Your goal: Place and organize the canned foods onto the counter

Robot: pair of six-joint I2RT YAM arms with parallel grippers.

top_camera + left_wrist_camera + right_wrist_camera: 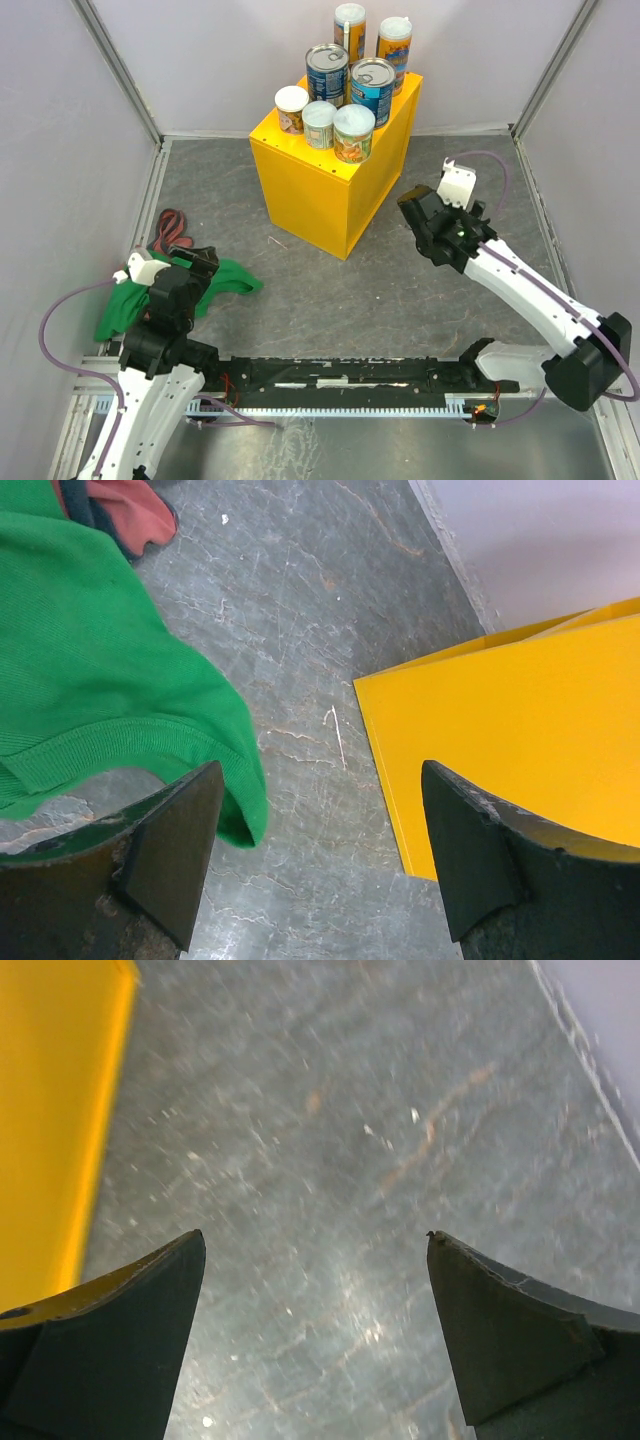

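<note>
standing together on the yellow cabinet point(320, 200), all seven cans point(353, 133) sit beyond and to the left of the right gripper point(315, 1260), whose jaws gape wide over bare table point(330, 1110), holding nothing. the left gripper point(320, 810) is equally wide and empty, green cloth point(90, 660) beneath one finger

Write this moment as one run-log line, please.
cans: all seven upright on yellow counter | left pincer: open, empty, beside green cloth | right pincer: open, empty, beside counter
</note>
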